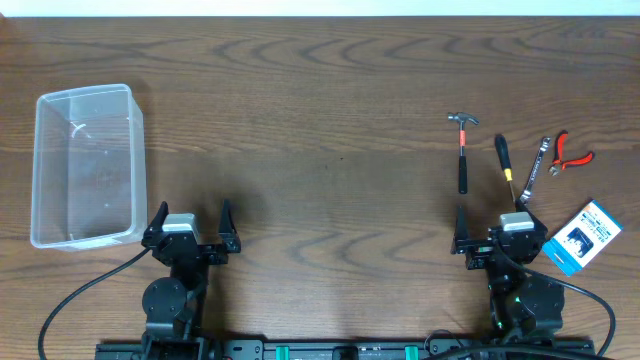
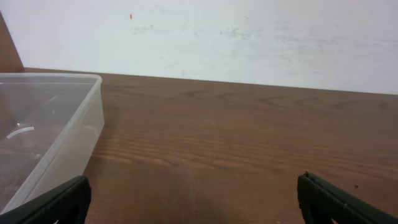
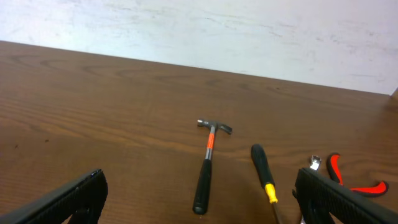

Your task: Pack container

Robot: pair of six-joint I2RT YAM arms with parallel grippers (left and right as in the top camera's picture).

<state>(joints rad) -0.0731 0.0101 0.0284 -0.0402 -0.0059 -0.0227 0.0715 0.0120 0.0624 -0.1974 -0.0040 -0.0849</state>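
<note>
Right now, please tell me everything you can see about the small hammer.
The hammer lies flat on the brown wooden table, on the right side, leftmost of the tools. Its silvery metal claw head points away from the robot; below it come an orange neck and a black grip. It touches only the table. The screwdriver lies beside it, apart.

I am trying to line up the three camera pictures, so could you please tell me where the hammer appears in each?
Overhead: the hammer lies right of centre, head toward the far edge.
Left wrist: not in view.
Right wrist: the hammer lies at lower centre.
Shared landmark: the screwdriver lies just right of it overhead, as does the screwdriver in the right wrist view.
</note>
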